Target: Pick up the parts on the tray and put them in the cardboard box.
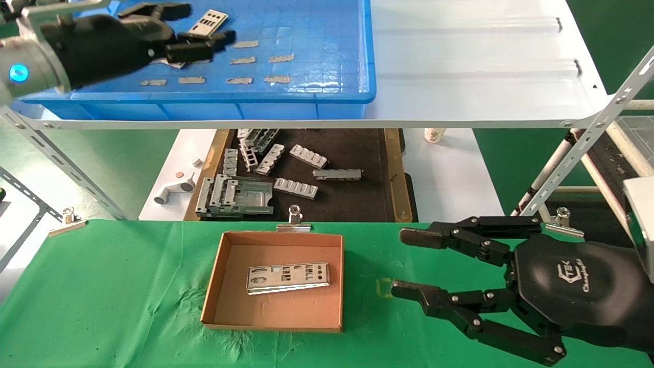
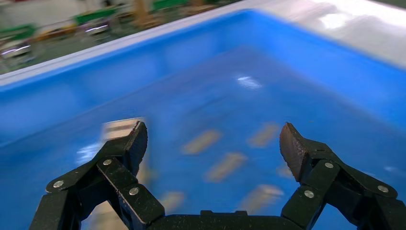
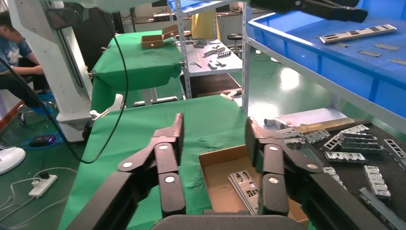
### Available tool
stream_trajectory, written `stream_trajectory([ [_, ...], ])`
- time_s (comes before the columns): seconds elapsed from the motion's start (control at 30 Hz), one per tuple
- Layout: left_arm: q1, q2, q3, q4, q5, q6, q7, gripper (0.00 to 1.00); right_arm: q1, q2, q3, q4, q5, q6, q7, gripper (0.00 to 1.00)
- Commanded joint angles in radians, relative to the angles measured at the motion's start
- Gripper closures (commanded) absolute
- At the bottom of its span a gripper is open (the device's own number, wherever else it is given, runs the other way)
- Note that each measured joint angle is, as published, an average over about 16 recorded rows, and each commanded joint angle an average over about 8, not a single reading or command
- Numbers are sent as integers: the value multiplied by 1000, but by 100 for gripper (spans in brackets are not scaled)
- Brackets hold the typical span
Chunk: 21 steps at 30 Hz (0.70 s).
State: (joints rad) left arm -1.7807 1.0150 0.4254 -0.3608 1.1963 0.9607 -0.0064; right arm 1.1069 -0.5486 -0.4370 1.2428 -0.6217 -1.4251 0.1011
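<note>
Left gripper [image 1: 191,31] hangs wide open and empty over the blue tray [image 1: 327,94], seemingly lining up on a plate [image 1: 208,23]; two plates [image 1: 287,277] already in the cardboard box [image 1: 219,278]; right gripper [image 1: 401,263] parked open beside it.

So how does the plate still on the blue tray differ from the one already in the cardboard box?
The plate on the tray lies angled on the blue tray up on the shelf, close to the open left hand. The plate in the box lies roughly level across the cardboard box down on the green cloth, with neither hand near it; the open right hand hangs off to the side. Both are thin silver plates with punched cut-outs.
</note>
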Motion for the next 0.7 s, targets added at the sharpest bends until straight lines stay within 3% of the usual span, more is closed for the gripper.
stream_trajectory([
  [0.03, -55, 30, 11, 92, 32, -60, 23, 0, 0, 0, 0, 0, 0, 0, 0, 100],
  [0.23, -123, 95, 23, 235, 64, -189, 45, 0, 0, 0, 0, 0, 0, 0, 0, 100],
  [0.57, -153, 133, 23, 334, 65, -217, 39, 1, 0, 0, 0, 0, 0, 0, 0, 100],
  [0.6, -153, 135, 22, 339, 64, -217, 38, 3, 0, 0, 0, 0, 0, 0, 0, 100],
  [0.7, -153, 140, 20, 350, 61, -219, 32, 25, 0, 0, 0, 0, 0, 0, 0, 100],
])
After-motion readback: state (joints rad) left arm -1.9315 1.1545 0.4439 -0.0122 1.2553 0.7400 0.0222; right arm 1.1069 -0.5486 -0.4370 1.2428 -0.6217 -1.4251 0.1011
